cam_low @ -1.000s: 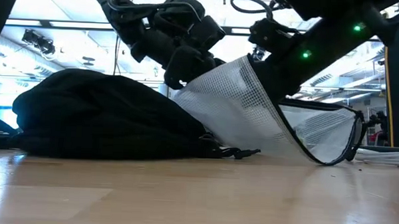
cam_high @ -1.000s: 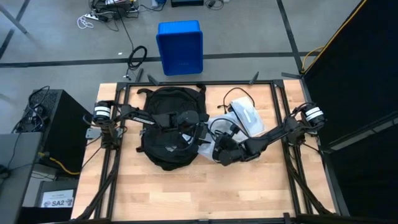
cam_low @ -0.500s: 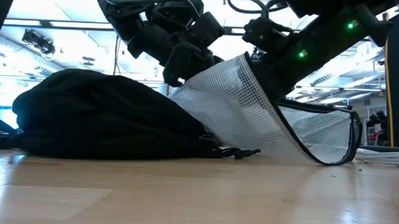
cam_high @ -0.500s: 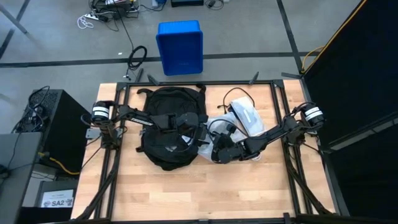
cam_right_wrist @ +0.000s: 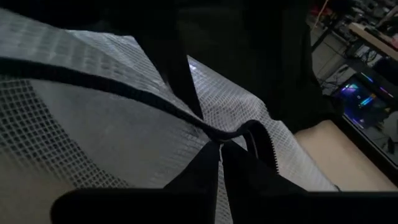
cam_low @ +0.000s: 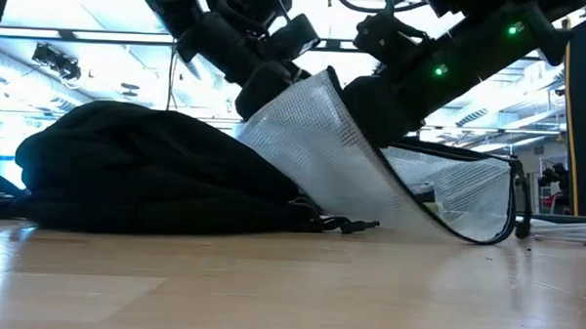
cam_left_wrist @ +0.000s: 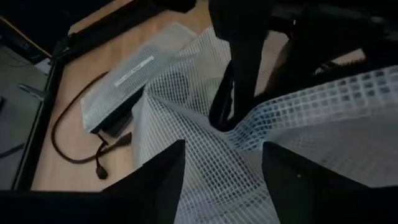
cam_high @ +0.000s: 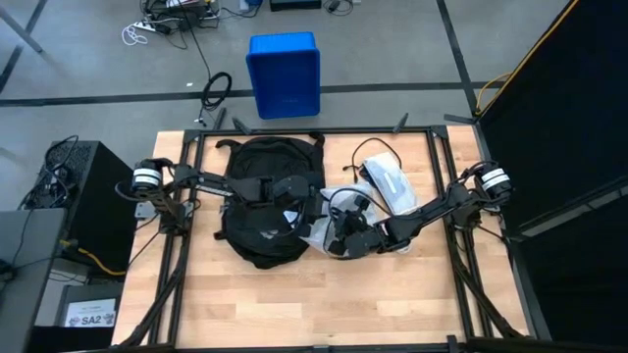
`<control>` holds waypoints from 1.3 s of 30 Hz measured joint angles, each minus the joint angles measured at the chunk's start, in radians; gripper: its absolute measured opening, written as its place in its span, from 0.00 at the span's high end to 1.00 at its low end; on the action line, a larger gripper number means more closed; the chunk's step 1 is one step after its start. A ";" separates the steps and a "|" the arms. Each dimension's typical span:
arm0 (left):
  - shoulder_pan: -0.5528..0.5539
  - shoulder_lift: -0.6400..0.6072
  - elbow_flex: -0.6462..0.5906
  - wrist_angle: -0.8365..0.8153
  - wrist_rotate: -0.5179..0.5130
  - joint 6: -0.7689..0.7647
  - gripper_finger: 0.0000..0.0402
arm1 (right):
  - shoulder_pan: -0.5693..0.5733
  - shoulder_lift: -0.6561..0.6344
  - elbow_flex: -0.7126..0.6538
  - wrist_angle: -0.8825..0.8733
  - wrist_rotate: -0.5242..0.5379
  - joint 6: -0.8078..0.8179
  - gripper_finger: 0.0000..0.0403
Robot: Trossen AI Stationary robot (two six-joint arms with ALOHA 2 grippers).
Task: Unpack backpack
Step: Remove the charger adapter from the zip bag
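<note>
Pinching the mesh pouch [cam_low: 323, 156] edge, right claw [cam_right_wrist: 219, 146] has drawn it slightly toward the backpack [cam_high: 267, 201] mid-tabletop; left claw [cam_left_wrist: 221, 165], spread beside it, has eased wider, suggesting handover.

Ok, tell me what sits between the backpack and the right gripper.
In the low view, a white mesh pouch spans from the backpack up to the right gripper, which is shut on the pouch's black edge.
</note>
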 joint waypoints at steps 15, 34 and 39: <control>0.007 0.014 0.000 -0.035 0.212 -0.059 0.44 | -0.009 0.001 -0.003 0.079 0.003 -0.065 1.00; 0.013 0.119 -0.002 0.130 0.212 -0.052 0.89 | -0.003 0.002 -0.003 0.168 -0.057 -0.205 1.00; 0.018 0.119 -0.002 0.120 0.190 -0.068 0.99 | 0.035 -0.033 -0.003 0.157 -0.028 -0.244 1.00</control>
